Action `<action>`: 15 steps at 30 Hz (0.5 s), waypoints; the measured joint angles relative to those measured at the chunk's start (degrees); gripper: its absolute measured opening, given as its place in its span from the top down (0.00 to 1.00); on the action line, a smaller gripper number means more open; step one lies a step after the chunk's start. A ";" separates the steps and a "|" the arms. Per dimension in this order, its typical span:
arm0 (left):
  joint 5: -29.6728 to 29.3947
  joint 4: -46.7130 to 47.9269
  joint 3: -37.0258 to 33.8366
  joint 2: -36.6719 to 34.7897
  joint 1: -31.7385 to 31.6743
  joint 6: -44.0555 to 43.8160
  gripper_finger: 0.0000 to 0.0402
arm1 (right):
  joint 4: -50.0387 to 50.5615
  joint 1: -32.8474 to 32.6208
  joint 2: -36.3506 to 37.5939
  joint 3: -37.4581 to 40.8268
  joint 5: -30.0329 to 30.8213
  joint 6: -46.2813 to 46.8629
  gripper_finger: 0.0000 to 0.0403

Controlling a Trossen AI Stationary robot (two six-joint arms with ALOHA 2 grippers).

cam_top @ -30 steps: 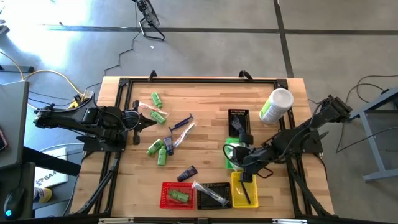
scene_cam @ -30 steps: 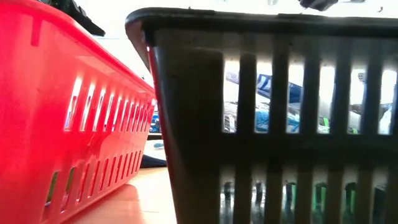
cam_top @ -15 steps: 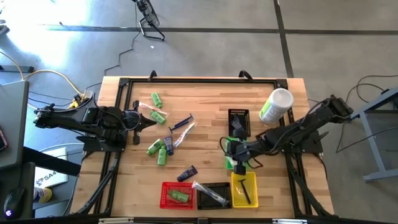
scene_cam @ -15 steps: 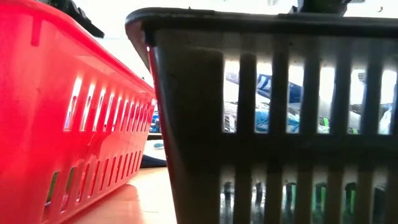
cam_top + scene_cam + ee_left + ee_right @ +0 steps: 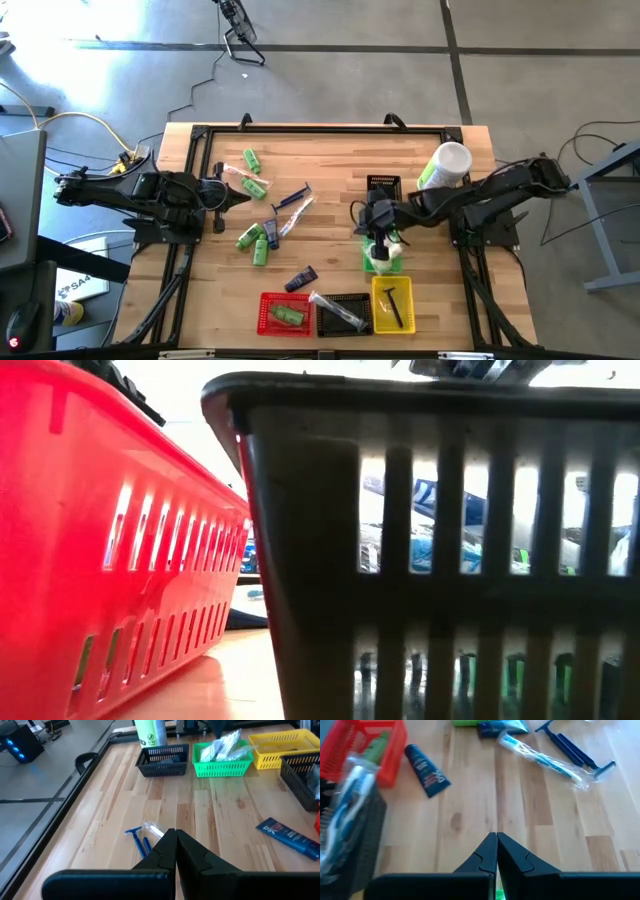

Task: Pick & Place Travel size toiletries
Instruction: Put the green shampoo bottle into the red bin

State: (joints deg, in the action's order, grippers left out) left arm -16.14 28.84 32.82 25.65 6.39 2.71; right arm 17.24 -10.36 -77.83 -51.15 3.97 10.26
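Note:
Travel size toiletries lie loose on the table's left half: green bottles (image 5: pixel 253 244), a navy tube (image 5: pixel 300 279), blue razors (image 5: pixel 293 198) and a wrapped toothbrush (image 5: pixel 540 757). My right gripper (image 5: pixel 372 232) is shut and hangs above the green basket (image 5: pixel 384 262) of white packets, pointing toward the table's left with nothing between its fingers (image 5: pixel 496 836). My left gripper (image 5: pixel 244 196) waits shut at the left edge, short of the razors (image 5: pixel 137 840).
Along the near edge stand a red basket (image 5: pixel 283 314) with a green bottle, a black basket (image 5: pixel 343 312) with a toothbrush and a yellow basket (image 5: pixel 392 303) with a black razor. Another black basket (image 5: pixel 383 190) and a white-and-green container (image 5: pixel 445 168) stand at the far right.
My right gripper has gone toward the table's far edge, over the green basket, and has swung to point more toward the table's left. It has stayed shut. The toiletries lie as before.

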 joint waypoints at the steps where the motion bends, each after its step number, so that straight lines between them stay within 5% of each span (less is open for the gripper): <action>1: -0.01 0.27 0.00 0.00 0.00 -0.01 1.00 | -0.79 0.86 -0.01 0.58 -0.25 -0.25 0.99; 15: -0.04 0.38 0.00 -0.02 0.01 2.88 1.00 | -13.31 13.11 -0.03 4.30 -0.18 -8.96 0.99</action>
State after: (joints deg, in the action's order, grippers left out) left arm -16.19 29.23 32.82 25.63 6.39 5.59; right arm 3.93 2.75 -77.87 -46.85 3.79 1.30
